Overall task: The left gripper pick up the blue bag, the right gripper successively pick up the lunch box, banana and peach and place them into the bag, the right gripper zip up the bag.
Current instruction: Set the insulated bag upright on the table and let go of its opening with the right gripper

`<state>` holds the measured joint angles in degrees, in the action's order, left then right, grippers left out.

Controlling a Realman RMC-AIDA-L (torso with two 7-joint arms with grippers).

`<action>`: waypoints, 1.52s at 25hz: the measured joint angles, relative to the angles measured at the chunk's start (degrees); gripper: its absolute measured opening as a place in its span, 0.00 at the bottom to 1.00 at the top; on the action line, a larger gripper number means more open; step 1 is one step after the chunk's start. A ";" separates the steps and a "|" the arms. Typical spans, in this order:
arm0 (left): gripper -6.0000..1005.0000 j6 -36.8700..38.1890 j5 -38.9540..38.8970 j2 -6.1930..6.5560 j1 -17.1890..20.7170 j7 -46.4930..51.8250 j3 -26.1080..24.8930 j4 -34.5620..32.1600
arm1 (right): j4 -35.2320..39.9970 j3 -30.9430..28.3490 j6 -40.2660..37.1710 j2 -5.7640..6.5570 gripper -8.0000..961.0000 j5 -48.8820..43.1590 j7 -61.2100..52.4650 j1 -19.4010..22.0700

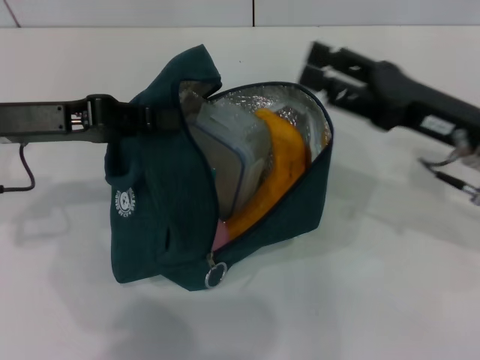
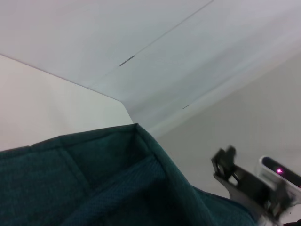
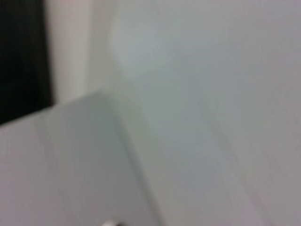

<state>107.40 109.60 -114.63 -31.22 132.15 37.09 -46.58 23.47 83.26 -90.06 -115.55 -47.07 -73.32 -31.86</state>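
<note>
The blue bag (image 1: 157, 202) stands open on the white table, its foil lining facing the right side. My left gripper (image 1: 159, 118) reaches in from the left and is shut on the bag's upper edge. Inside the bag lean the lunch box (image 1: 229, 146) and the banana (image 1: 281, 169), and a bit of the pink peach (image 1: 221, 236) shows low in the opening. The ring zipper pull (image 1: 215, 275) hangs at the front bottom corner. My right gripper (image 1: 316, 64) hovers open and empty just beyond the bag's far right rim. The left wrist view shows bag fabric (image 2: 94, 183) and the right gripper (image 2: 230, 167).
A black cable (image 1: 26, 176) loops on the table under the left arm. Thin wires (image 1: 450, 176) trail under the right arm at the right edge. White table (image 1: 375, 285) spreads in front and to the right of the bag. A wall stands behind.
</note>
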 joint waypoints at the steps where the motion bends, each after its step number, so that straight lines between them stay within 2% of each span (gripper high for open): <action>1: 0.05 0.00 0.00 0.01 0.03 0.00 0.00 0.00 | 0.06 -1.39 0.01 0.04 0.71 0.50 -1.54 1.29; 5: 0.05 0.00 0.00 0.03 0.11 -0.02 0.00 0.00 | -2.17 -8.12 1.16 0.82 0.74 0.83 -10.47 5.89; 10: 0.05 0.00 0.00 0.03 -0.02 -0.04 0.00 0.00 | -6.43 -8.97 2.95 2.06 0.73 -0.08 -18.73 7.56; 13: 0.05 -0.01 0.00 0.00 -0.18 -0.04 0.00 0.00 | -7.76 -8.80 4.93 1.64 0.73 -3.30 -22.25 6.93; 16: 0.05 -0.01 0.00 -0.16 -0.21 -0.01 0.00 0.00 | -7.97 -8.74 7.58 0.38 0.72 -8.88 -26.32 5.23; 19: 0.05 -0.01 0.00 -0.29 -0.26 -0.01 0.00 0.00 | -8.50 -7.77 8.86 -0.28 0.72 -13.02 -29.42 2.76; 24: 0.05 -0.01 0.00 -0.36 -0.30 -0.08 0.00 0.00 | -9.37 -5.21 8.64 -0.45 0.72 -13.32 -31.41 0.11; 33: 0.05 -0.01 0.00 -0.41 -0.33 -0.12 0.00 0.00 | -8.82 -5.30 4.87 -0.42 0.72 -12.91 -33.86 0.37; 38: 0.05 -0.01 0.00 -0.48 -0.88 -0.08 0.03 0.00 | -8.90 -4.02 7.35 -0.39 0.72 -13.30 -34.56 -0.24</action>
<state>107.39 109.60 -115.11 -32.10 132.07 37.12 -46.58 14.57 79.24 -82.72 -115.94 -60.37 -107.88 -32.09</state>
